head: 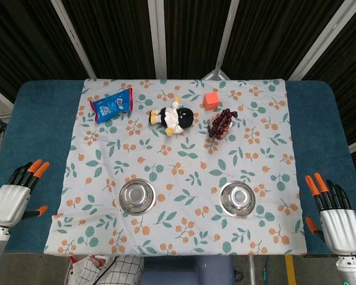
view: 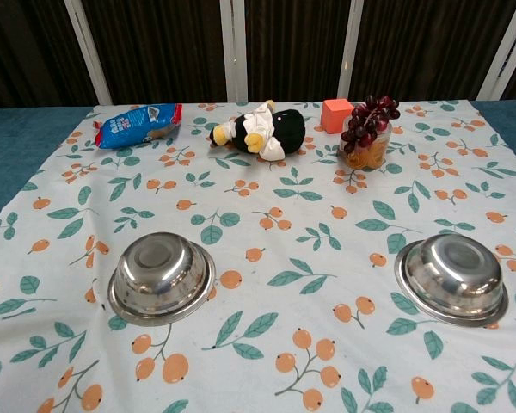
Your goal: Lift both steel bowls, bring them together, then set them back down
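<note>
bright even light, soft shadows, sharp focus

Both arms cut off at head view's bottom corners below left hand [head: 12, 199] and right hand [head: 338, 221]; chest view shows neither. Snack packet [head: 112, 105] print too small to read.

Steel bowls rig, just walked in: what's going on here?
Nothing is being handled yet. Both steel bowls sit upside down on the floral cloth, the left bowl and the right bowl well apart. The left hand and right hand hover open over the table's outer edges, touching neither bowl. A snack packet, plush toy, orange cube and grapes lie along the far side.
</note>
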Robot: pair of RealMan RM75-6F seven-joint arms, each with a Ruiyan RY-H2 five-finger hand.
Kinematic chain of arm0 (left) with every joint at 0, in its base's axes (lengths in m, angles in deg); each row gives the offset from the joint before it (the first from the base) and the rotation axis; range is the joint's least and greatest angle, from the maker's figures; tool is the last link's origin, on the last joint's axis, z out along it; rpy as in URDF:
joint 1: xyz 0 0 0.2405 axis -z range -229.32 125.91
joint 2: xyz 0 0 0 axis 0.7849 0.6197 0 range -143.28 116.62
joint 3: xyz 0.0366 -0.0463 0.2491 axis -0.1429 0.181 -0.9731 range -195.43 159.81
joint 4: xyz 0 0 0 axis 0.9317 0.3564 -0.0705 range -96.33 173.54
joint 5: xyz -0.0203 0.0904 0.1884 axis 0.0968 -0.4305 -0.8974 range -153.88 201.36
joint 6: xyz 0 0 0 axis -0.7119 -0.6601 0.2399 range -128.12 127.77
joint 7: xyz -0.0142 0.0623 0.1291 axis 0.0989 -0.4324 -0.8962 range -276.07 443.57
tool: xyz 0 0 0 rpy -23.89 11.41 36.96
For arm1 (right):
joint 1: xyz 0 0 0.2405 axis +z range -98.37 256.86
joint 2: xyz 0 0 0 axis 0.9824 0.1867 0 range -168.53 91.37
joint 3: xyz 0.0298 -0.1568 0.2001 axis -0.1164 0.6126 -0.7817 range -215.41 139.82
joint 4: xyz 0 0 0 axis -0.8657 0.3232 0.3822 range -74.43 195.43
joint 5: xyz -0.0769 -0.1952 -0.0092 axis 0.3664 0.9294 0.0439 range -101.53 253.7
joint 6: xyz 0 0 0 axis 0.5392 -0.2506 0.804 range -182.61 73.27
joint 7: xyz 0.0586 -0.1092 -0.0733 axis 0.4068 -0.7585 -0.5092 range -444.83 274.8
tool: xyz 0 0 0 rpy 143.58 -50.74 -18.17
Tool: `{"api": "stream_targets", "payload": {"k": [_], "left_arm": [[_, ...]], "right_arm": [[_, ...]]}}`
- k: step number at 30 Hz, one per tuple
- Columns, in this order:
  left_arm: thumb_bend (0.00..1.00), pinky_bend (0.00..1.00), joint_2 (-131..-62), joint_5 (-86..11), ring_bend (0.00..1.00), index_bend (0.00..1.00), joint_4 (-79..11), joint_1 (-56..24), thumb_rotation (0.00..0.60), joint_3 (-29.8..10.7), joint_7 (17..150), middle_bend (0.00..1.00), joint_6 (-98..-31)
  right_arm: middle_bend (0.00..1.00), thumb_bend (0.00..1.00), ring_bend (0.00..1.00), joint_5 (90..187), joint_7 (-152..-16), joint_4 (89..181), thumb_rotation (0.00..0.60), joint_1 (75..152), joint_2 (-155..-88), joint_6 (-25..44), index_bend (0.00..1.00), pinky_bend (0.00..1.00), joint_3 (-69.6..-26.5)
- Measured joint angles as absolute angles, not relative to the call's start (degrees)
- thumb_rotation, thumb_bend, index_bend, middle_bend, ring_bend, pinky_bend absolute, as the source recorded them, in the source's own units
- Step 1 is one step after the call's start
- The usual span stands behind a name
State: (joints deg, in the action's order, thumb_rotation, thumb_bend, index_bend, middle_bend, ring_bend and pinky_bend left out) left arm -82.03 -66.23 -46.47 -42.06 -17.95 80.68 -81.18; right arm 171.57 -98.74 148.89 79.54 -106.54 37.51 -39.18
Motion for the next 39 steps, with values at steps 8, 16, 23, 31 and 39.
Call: {"api": "stream_targets", "payload": {"k": [8, 16, 23, 31, 39], "left_arm": [[0.11, 0.10, -82.79, -67.42, 0.00, 0.00, -46.29, -41.61, 0.600, -18.17, 81.34, 0.00, -81.24], [0.11, 0.10, -85.08, -70.25, 0.00, 0.00, -46.32, -37.13, 0.600, -18.60, 83.58, 0.00, -75.58], [0.11, 0.10, -89.52, -68.29, 0.00, 0.00, -48.07, -29.64, 0.600, -16.45, 78.80, 0.00, -63.75], [0.11, 0.12, -96.29, -63.07, 0.00, 0.00, -49.02, -21.76, 0.600, -13.26, 72.34, 0.00, -52.49], [0.11, 0.15, -100.24, -59.22, 0.00, 0.00, -49.60, -17.65, 0.600, -12.26, 64.30, 0.00, -48.10]], "right_arm": [[0.00, 0.31, 0.00, 171.48, -99.55, 148.99, 0.600, 80.31, -106.88, 35.85, 0.00, 0.14, -39.03], [0.00, 0.31, 0.00, 169.53, -98.31, 149.08, 0.600, 81.33, -106.73, 34.13, 0.00, 0.14, -39.99], [0.00, 0.31, 0.00, 166.27, -97.97, 148.91, 0.600, 83.37, -106.36, 30.79, 0.00, 0.14, -41.93], [0.00, 0.31, 0.00, 163.32, -98.20, 148.09, 0.600, 84.66, -106.18, 27.46, 0.00, 0.14, -42.53], [0.00, 0.31, 0.00, 161.41, -98.17, 147.58, 0.600, 85.48, -106.21, 26.30, 0.00, 0.14, -43.24]]}}
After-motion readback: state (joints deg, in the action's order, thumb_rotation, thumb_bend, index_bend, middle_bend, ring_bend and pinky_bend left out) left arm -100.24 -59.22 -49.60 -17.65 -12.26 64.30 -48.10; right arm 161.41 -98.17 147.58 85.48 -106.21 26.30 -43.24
